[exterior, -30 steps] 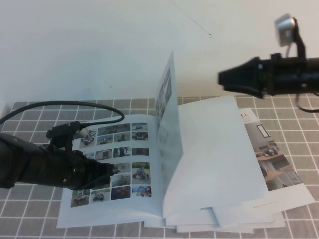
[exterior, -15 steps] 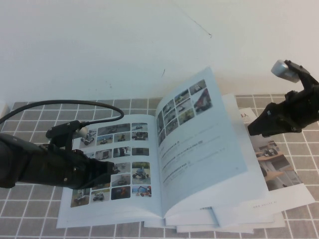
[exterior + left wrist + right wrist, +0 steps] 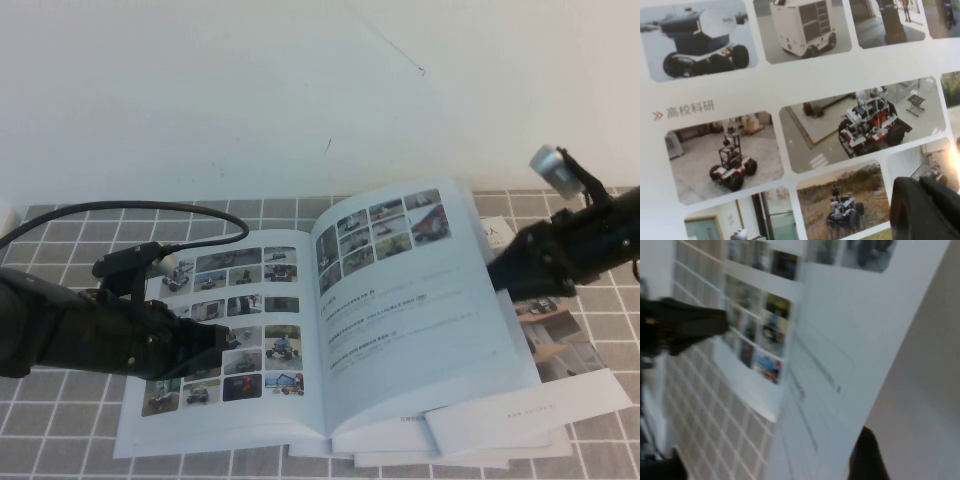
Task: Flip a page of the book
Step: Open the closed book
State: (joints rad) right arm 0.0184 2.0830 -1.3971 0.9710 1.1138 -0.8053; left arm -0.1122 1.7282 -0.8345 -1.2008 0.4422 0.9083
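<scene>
The book (image 3: 250,425) lies open on the grid mat. Its left leaf (image 3: 232,318) is filled with small robot photos and also fills the left wrist view (image 3: 790,90). My left gripper (image 3: 222,340) is shut and presses down on that leaf, its tip low in the left wrist view (image 3: 927,210). The page (image 3: 410,300), with photos above lines of text, slopes down to the right, slightly raised above the leaves under it. My right gripper (image 3: 497,268) is at the page's right edge. The right wrist view shows the page (image 3: 840,340) beside a dark tip of the right gripper (image 3: 867,457).
Other brochures (image 3: 560,350) lie under and to the right of the book, their edges sticking out at the front. A black cable (image 3: 150,208) arcs over the mat behind my left arm. A white wall (image 3: 250,90) stands behind the mat.
The page has swung from upright down to the right. My right gripper has dropped from high above the table to the page's right edge. The left arm has not moved.
</scene>
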